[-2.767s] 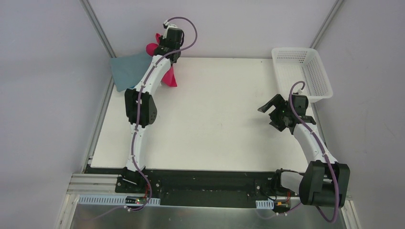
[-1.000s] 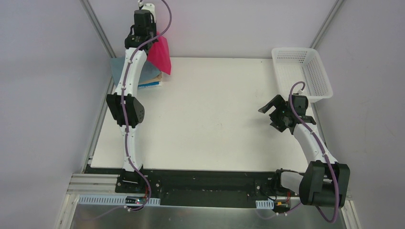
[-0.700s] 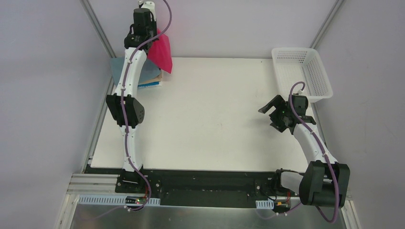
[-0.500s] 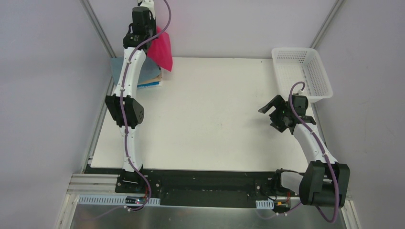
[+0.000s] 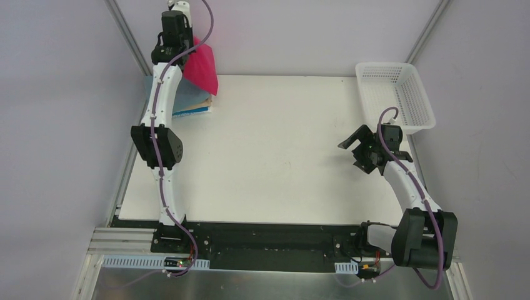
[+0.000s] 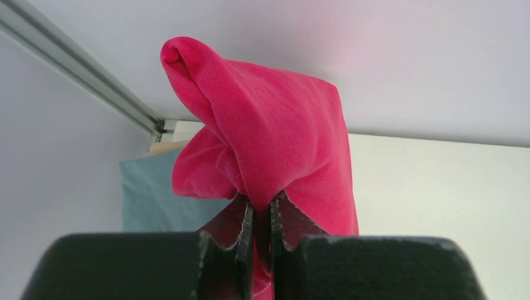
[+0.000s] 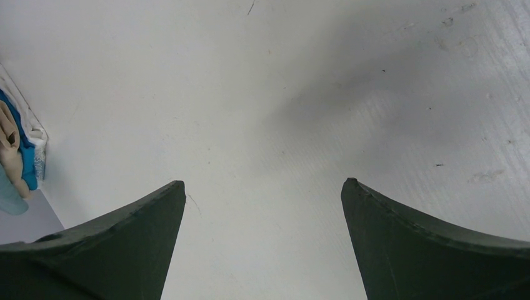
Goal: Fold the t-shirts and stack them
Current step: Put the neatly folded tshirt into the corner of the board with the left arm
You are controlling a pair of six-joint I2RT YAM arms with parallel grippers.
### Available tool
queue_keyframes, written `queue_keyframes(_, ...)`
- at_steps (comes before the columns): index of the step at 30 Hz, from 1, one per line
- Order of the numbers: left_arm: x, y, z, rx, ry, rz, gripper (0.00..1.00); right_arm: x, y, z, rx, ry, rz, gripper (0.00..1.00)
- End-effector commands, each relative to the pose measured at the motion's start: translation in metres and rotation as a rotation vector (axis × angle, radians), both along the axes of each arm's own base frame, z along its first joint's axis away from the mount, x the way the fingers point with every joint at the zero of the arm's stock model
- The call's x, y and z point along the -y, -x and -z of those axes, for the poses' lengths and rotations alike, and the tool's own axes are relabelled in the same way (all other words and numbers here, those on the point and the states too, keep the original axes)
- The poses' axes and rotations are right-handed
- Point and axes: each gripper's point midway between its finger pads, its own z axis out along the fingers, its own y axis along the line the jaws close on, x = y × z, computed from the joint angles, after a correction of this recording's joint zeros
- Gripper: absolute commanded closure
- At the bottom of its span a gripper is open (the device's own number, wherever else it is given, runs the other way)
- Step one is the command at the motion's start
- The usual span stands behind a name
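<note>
My left gripper (image 5: 185, 51) is shut on the crimson-pink t-shirt (image 5: 203, 72) and holds it high over the table's far left corner; in the left wrist view the cloth (image 6: 275, 137) bunches up above the pinched fingers (image 6: 244, 231). Below it lies a stack of folded shirts: teal-grey (image 5: 150, 84) on top, tan and blue edges (image 5: 195, 106) under it, also seen in the left wrist view (image 6: 147, 194). My right gripper (image 5: 353, 147) is open and empty above the table's right side; its jaws stand wide apart.
A white plastic mesh basket (image 5: 394, 94) stands at the far right corner, just behind my right arm. Aluminium frame posts (image 5: 128, 34) rise at the far corners. The stack's edge shows at the left in the right wrist view (image 7: 15, 156).
My left gripper has carried the crimson-pink shirt left and higher, over the folded stack. The right arm has not moved.
</note>
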Motion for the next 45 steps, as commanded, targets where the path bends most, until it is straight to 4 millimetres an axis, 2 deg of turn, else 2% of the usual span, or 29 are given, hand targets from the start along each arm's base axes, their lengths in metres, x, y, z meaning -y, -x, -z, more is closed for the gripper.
queue_keyframes(1, -0.031, 0.014, -0.046, 0.104, -0.004, -0.024, 1.00, 0.005, -0.008, -0.008, 0.015, 0.018, 0.004, 0.01)
queue_keyframes(10, -0.088, 0.008, 0.044, -0.085, 0.008, -0.024, 1.00, 0.006, -0.007, -0.008, 0.003, 0.023, 0.006, 0.01)
queue_keyframes(16, -0.123, 0.010, 0.077, -0.147, 0.062, -0.039, 1.00, 0.007, -0.006, -0.009, 0.002, 0.025, 0.011, 0.01)
queue_keyframes(18, -0.127, 0.009, 0.078, -0.145, 0.087, -0.046, 1.00, 0.007, -0.006, -0.010, 0.005, 0.025, 0.013, 0.01)
queue_keyframes(25, -0.123, 0.000, 0.059, -0.087, 0.120, -0.031, 1.00, 0.007, -0.008, -0.010, 0.002, 0.022, 0.014, 0.01)
queue_keyframes(28, -0.125, -0.002, 0.066, -0.099, 0.118, -0.035, 1.00, 0.006, -0.008, -0.010, 0.001, 0.018, 0.010, 0.01)
queue_keyframes(33, -0.135, -0.002, 0.091, -0.152, 0.082, -0.070, 1.00, 0.006, -0.008, -0.009, -0.002, 0.023, 0.009, 0.01)
queue_keyframes(37, -0.133, -0.001, 0.083, -0.133, 0.117, -0.078, 1.00, 0.007, -0.009, -0.008, -0.005, 0.021, 0.012, 0.01)
queue_keyframes(40, -0.148, 0.010, 0.088, -0.147, 0.125, -0.197, 1.00, 0.005, -0.009, -0.008, -0.006, 0.017, 0.008, 0.01)
queue_keyframes(41, -0.150, 0.015, 0.092, -0.155, 0.134, -0.226, 0.99, 0.006, -0.009, -0.008, -0.007, 0.018, 0.010, 0.00)
queue_keyframes(45, -0.163, 0.026, 0.104, -0.189, 0.100, -0.311, 0.72, 0.005, -0.009, -0.009, -0.008, 0.016, 0.007, 0.01)
